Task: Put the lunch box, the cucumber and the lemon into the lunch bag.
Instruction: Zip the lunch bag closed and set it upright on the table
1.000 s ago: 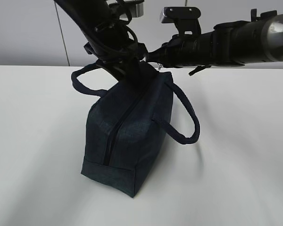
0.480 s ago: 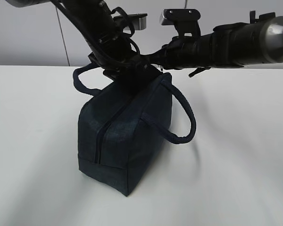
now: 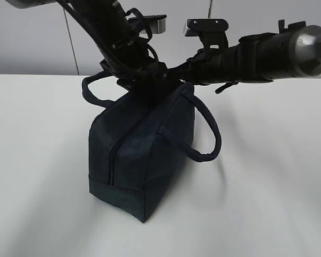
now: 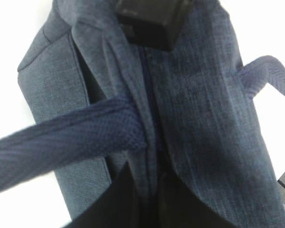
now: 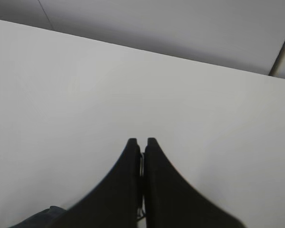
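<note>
The lunch bag [image 3: 142,155] stands on the white bench [image 3: 267,176], one short end toward the exterior camera, its zipper [image 3: 117,155] running along the top and down the near end and, as far as can be seen, closed. One loop handle [image 3: 206,134] hangs out to the right, the other [image 3: 93,91] arcs off to the left. No lunch box, cucumber or lemon shows in any view, so they may already be inside or simply out of frame; I cannot tell which. Both arms meet at the far top end of the bag, which suggests the step in hand is work on the zipper. The right claw [image 5: 143,156] has its two dark fingers pressed together with a thin sliver of something between them, perhaps the zipper pull, though that is too small to name. The left claw [image 4: 149,21] sits against the fabric at the top seam; in its wrist view a dark block touches the cloth by the zipper line, and whether it pinches fabric cannot be made out. The next move likely needs one claw to steady the bag while the other draws along the zipper.
</note>
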Motion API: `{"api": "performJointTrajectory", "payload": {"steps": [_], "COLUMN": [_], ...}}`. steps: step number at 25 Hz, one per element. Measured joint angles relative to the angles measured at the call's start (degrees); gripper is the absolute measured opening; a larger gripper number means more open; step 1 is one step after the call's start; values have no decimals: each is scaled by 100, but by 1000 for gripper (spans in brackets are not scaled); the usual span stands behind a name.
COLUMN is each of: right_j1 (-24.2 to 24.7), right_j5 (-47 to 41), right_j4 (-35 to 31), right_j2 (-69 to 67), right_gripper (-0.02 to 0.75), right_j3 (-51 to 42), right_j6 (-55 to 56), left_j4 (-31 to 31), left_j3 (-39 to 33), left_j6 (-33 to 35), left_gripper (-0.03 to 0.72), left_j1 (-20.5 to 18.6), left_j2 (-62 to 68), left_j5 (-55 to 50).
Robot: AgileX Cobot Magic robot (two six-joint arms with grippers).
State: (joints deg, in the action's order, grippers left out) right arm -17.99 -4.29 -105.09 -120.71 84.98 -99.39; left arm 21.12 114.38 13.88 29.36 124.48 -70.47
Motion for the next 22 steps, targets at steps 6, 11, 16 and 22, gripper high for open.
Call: {"api": "performJointTrajectory", "payload": {"steps": [6,11,16,22], "right_j1": [0,10,73,153], "right_j5": [42,51,-3,-135], "right_j4": [0,-3,-25,-25], "right_j2": [-43,-57,-57,-85], "right_gripper": [0,0,0,0], "right_j3": [0,-69,-220,-246], "right_j6": [430,705,1038,1293], "left_j4": [10,10,10,10], "left_j3": [0,0,0,0], "left_j6": [0,24,35,47], "left_gripper": [-10,-10,-10,-12], "left_j1": [0,0,0,0], "left_j2": [0,0,0,0], "left_j5": [27,27,53,65]}}
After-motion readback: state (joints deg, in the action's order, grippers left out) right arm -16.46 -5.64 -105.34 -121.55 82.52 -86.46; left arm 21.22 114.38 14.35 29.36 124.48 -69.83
